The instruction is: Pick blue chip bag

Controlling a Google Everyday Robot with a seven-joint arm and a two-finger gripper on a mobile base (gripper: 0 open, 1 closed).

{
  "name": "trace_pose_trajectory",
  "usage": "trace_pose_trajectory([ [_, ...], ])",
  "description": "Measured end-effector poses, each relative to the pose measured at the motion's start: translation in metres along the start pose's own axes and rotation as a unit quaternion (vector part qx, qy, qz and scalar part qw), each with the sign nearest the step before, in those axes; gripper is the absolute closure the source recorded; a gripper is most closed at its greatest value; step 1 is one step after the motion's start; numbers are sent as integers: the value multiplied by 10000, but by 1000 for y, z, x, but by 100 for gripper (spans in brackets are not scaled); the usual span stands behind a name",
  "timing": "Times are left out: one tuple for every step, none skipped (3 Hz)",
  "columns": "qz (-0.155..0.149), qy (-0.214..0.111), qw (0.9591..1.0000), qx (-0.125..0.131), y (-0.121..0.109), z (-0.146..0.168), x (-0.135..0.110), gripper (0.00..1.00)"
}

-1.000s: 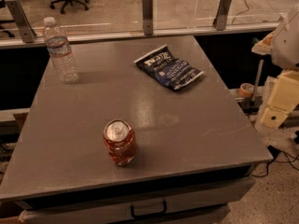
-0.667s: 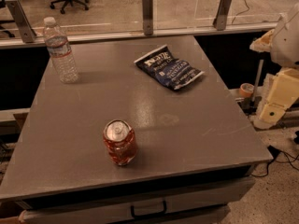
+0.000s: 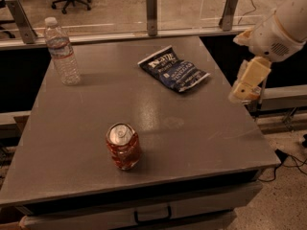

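The table (image 3: 206, 128) holds the bottle (image 3: 62, 52) back-left, blue chip bag (image 3: 173, 69) back-right, can (image 3: 123, 146) front; gripper (image 3: 246, 84) beyond right edge.

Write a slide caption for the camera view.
Gripper beside the table edge, apart from the blue chip bag; water bottle and red can stand upright.

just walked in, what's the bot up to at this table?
The robot is set to pick the blue chip bag, but has not reached it. Its gripper hangs by the right edge of the grey table, to the right of the bag and apart from it. The bag lies flat at the back right of the table. A clear water bottle stands at the back left, and a red soda can stands near the front.
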State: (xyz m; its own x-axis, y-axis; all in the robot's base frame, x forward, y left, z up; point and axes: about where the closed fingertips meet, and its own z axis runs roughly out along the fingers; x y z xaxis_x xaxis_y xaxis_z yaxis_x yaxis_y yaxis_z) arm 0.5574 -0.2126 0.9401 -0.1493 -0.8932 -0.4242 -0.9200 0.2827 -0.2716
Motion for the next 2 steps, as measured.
trace_pose_trajectory([
  [178, -458, 9988, -36, -40, 50, -13, 0],
  [453, -813, 9956, -120, -66, 97, -30, 0],
])
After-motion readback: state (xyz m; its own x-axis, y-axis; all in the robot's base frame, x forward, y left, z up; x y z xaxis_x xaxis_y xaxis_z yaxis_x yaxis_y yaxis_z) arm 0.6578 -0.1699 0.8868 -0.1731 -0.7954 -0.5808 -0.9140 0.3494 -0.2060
